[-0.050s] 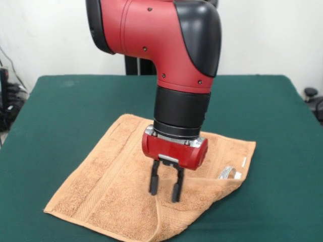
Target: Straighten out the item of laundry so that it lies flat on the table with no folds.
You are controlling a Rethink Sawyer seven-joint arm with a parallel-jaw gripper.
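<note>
A: Where is the towel [126,186] relative to the end effector [165,187]?

B: Directly under it. The towel lies on the green bench [70,111], turned like a diamond, and the end effector hangs over its middle, tips close to the cloth or just touching; I cannot tell which.

A: Fingers?

B: Apart, pointing down at a slant, nothing between them.

A: Which part needs work?

B: The corner on the picture's right is folded over, with a white label [228,173] showing near it. A crease runs from just below the fingers to the towel's near edge. So the fold lies to the picture's right of the end effector, near it.

A: Any containers?

B: None visible.
</note>
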